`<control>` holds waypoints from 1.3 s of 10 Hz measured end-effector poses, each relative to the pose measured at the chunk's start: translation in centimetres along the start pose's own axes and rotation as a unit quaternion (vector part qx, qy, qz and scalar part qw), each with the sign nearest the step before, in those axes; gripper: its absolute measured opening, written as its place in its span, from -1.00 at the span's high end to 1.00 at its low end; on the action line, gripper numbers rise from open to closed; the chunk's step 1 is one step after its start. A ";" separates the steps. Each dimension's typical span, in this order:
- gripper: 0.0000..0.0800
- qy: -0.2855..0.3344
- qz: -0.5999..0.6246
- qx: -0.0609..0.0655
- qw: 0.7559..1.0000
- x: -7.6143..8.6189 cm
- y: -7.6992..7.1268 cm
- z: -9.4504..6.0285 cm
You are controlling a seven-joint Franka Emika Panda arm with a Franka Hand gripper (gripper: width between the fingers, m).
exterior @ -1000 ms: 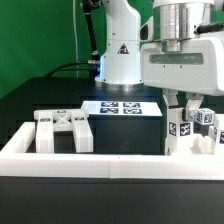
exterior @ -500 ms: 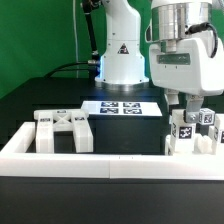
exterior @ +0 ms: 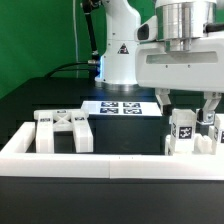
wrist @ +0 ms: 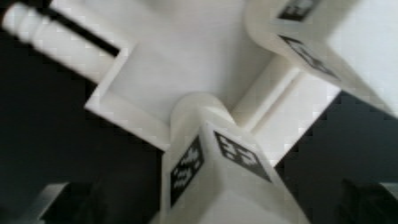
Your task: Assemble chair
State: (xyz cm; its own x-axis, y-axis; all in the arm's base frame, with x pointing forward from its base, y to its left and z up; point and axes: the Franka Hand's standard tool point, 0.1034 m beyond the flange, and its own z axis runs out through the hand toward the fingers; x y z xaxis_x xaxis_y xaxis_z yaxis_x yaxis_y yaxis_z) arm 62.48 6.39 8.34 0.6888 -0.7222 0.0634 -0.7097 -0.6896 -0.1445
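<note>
Over the last second the jaws have sprung apart and let go of the tagged post (exterior: 183,131), which they were clamped on a second ago. It now stands upright on its own at the exterior view's right, just behind the border wall (exterior: 100,163). A second tagged piece (exterior: 207,136) stands just beside it, further right in that view. Through the wrist camera I look down the post onto a flat panel (wrist: 175,70) that it seems to meet (whether it is pushed fully home I cannot tell, since the wall hides its foot in the other view). The gripper (exterior: 187,108) hangs directly above, released, with one finger on each side of the post's top and touching nothing that I can make out.

My worry is the exit. The finger on the exterior view's right sits near the second piece, so any sideways drift or twist as I lift could clip it or drag the post over. If the joint is only half seated, a light knock would topple it. The cross-braced frame (exterior: 62,130) lies well apart at the left and the marker board (exterior: 122,107) lies behind, both out of harm's way.
</note>
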 end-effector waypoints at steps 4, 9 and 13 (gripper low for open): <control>-0.62 0.002 -0.181 -0.004 0.983 0.3 0.3 0.0; -0.31 0.005 -0.306 -0.016 0.952 0.6 0.5 0.0; 0.27 0.006 -0.291 -0.016 0.957 0.6 0.6 0.0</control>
State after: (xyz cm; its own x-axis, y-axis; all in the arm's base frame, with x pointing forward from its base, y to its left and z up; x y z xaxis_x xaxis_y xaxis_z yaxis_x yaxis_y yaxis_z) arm 62.52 5.56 8.29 0.9672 -0.2157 0.1344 -0.2106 -0.9762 -0.0513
